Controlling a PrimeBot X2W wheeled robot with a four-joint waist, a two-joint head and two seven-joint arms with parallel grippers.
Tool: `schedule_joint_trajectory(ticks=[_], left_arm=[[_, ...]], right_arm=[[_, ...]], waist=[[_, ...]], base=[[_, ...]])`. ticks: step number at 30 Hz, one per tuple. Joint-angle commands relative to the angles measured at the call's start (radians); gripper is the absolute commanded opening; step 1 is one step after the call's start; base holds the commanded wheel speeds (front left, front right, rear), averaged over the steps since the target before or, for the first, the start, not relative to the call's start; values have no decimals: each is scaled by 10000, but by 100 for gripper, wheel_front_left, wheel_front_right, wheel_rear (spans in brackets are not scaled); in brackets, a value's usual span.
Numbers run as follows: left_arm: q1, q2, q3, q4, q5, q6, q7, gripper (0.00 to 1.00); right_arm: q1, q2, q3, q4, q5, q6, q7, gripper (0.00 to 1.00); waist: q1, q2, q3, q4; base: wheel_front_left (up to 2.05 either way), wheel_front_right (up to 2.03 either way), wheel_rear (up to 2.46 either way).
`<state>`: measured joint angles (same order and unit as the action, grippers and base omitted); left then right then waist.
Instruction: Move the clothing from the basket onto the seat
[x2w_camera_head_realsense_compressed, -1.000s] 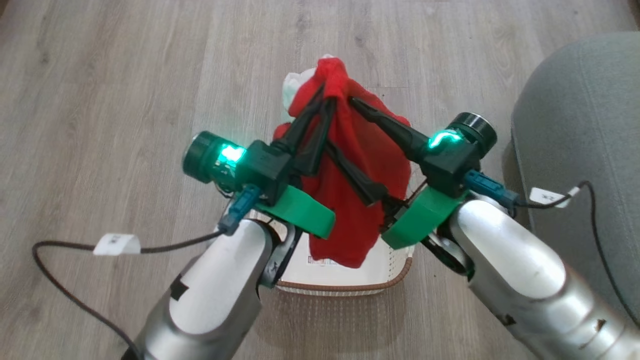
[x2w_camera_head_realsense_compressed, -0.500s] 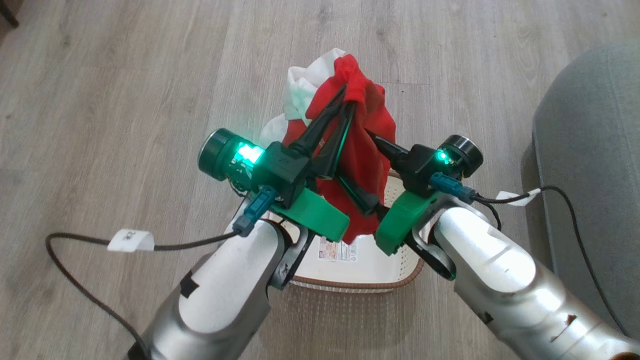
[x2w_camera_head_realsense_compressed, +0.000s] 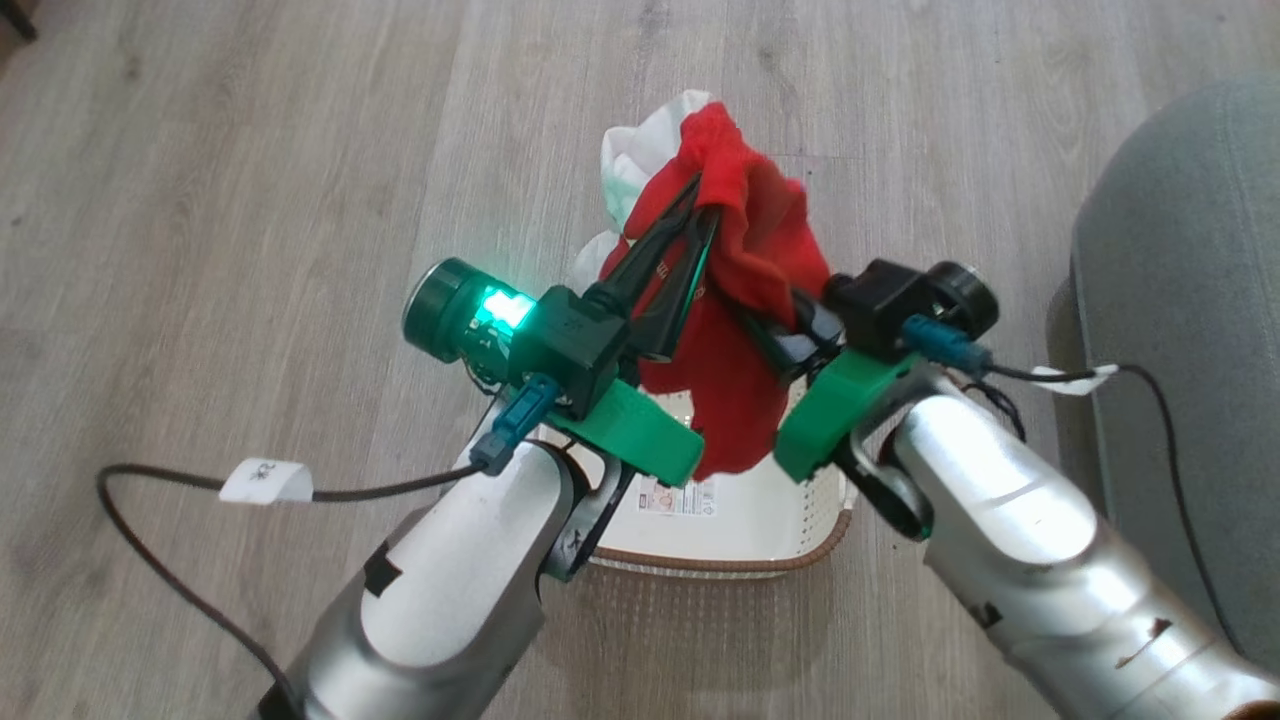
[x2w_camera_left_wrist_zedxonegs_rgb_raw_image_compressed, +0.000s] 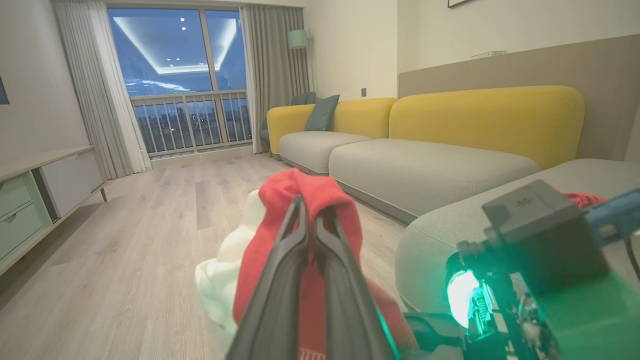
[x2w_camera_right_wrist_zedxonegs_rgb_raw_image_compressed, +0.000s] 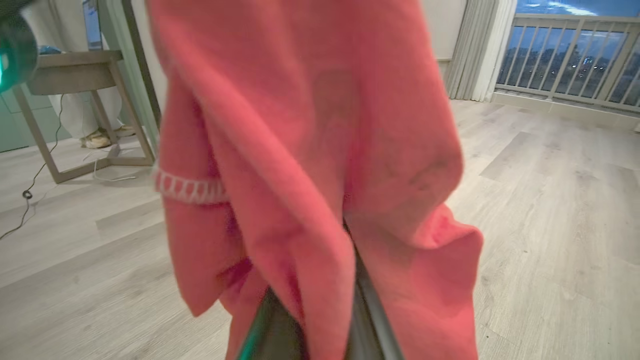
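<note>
I see the left gripper (x2w_camera_head_realsense_compressed: 703, 198) pinched fully closed on the top bunch of the red garment (x2w_camera_head_realsense_compressed: 750, 250), holding it up above the basket (x2w_camera_head_realsense_compressed: 720, 568). In the left wrist view the two long dark fingers (x2w_camera_left_wrist_zedxonegs_rgb_raw_image_compressed: 280, 280) lie almost touching, with red fabric humped over the tips. The right gripper (x2w_camera_head_realsense_compressed: 785, 340) comes in from the seat side. Its fingers (x2w_camera_right_wrist_zedxonegs_rgb_raw_image_compressed: 372, 325) are close together with a fold of the same garment between them, so I read it as gripping too.

The garment is a soft, fleecy knit that hangs in loose folds. One edge carries a thin pale openwork trim (x2w_camera_right_wrist_zedxonegs_rgb_raw_image_compressed: 190, 189). A white cloth (x2w_camera_head_realsense_compressed: 640, 160), fluffy and crumpled, clings to the far side of the bunch.

The basket is cream plastic with small perforations, a rounded shape and a brown woven-look rim. It sits on the pale wood-grain plank floor (x2w_camera_head_realsense_compressed: 250, 200). A label sticker (x2w_camera_head_realsense_compressed: 680, 497) is inside it, print too small to read. A white cable tag (x2w_camera_head_realsense_compressed: 265, 480) has a mark I can't read.

The seat (x2w_camera_head_realsense_compressed: 1170, 260) is grey-green upholstery with a rounded corner, just right of the basket.
</note>
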<state>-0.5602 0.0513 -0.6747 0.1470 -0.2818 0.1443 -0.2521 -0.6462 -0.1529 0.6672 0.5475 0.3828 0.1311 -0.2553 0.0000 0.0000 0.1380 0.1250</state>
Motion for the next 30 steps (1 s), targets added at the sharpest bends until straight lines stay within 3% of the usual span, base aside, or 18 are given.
schedule_joint_trajectory(ticks=[1,2,3,4,5,6,17,30], left_arm=[[-532,-9,391,-398,4,53,-97,0],[-538,-9,403,-405,47,55,-97,0],[-522,-9,441,-407,94,38,-97,20],[-500,-9,466,-394,112,23,-97,45],[-463,-9,488,-335,109,-1,-97,93],[-439,-9,508,-275,105,-28,-97,100],[-291,28,530,424,199,-460,-97,100],[-56,236,590,1551,143,-1283,-97,100]], right_arm=[[-224,73,-146,-429,78,-4,-65,0],[-186,45,-258,-507,90,-4,-65,0],[-98,3,-478,-678,107,-4,-65,0],[-46,-20,-590,-776,110,-4,-65,0],[18,-40,-721,-869,122,-4,-65,0],[87,-59,-865,-964,148,-4,-65,0],[754,-280,-2431,-1882,338,-4,-65,0],[1120,-500,-3357,-2379,386,-4,-65,0]], waist=[[0,0,21,-43],[0,0,36,-68],[0,0,57,-144],[0,0,57,-183],[0,0,61,-231],[0,0,68,-277],[0,0,86,-1067],[0,0,46,-3409]], base=[[0,0,0],[0,0,0],[0,0,0],[0,0,0],[0,0,0],[0,0,0],[0,0,0],[0,0,0]])
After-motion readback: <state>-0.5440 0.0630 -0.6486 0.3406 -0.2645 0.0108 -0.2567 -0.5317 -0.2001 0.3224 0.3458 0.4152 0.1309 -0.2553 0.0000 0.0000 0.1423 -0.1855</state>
